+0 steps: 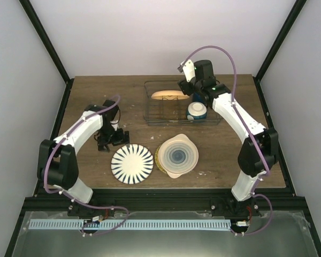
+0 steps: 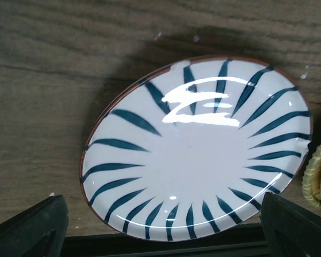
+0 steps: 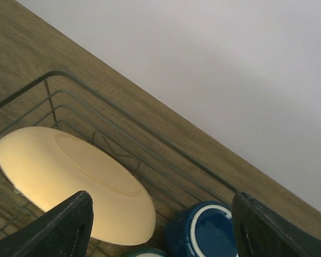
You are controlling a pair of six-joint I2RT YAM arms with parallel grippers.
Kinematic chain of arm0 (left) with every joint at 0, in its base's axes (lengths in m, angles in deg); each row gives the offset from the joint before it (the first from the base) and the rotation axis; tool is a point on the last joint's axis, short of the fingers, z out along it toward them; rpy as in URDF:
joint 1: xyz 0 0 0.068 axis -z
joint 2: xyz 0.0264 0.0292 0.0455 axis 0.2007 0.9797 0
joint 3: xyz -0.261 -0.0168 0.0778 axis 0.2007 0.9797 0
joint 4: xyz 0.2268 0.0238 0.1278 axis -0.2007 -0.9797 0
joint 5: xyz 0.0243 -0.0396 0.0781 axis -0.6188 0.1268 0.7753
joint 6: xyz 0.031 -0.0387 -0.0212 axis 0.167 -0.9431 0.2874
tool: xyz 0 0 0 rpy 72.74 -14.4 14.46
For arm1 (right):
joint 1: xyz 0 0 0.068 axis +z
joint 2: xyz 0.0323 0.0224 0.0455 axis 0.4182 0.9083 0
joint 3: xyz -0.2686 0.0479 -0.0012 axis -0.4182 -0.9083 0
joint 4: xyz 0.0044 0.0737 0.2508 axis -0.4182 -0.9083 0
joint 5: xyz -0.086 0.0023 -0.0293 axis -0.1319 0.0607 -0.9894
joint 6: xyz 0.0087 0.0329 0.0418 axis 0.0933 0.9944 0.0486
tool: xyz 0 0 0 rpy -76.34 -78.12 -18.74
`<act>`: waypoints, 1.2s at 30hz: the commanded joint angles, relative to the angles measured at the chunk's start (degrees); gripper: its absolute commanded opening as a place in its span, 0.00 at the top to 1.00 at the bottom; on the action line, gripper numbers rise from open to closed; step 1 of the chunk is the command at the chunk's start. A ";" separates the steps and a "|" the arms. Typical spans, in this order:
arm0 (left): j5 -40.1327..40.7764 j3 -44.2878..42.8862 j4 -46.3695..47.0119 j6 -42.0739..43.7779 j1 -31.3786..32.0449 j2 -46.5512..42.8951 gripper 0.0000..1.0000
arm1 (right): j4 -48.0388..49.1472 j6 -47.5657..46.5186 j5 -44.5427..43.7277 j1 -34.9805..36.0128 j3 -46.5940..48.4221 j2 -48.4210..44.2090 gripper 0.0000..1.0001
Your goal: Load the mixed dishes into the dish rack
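Blue mug (image 3: 203,235) cut off at the right wrist view's edge, arm hiding it from above; yellow plate (image 3: 69,176) leans tilted in the wire rack (image 1: 154,113); left gripper (image 2: 160,201), right gripper (image 3: 161,197) both spread apart, empty

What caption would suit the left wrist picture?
Left hand open over a blue-rayed white plate on the wooden table.

White arms (image 1: 81,133), apparently black fingers (image 2: 28,229)
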 commanded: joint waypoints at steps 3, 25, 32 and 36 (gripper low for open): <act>-1.36 6.36 4.05 -5.89 0.23 -4.65 0.00 | -4.49 5.77 1.64 1.26 1.66 -2.60 0.32; -3.62 24.63 16.90 -10.05 0.23 -9.25 0.07 | -10.57 9.02 1.21 4.45 2.30 -1.72 0.41; -3.20 31.12 21.27 -12.30 0.23 -12.10 0.19 | -11.75 8.78 0.54 5.46 2.79 -0.66 0.41; -1.69 31.84 21.68 -15.01 0.28 -13.10 0.26 | -12.51 8.52 0.31 6.22 4.30 0.31 0.42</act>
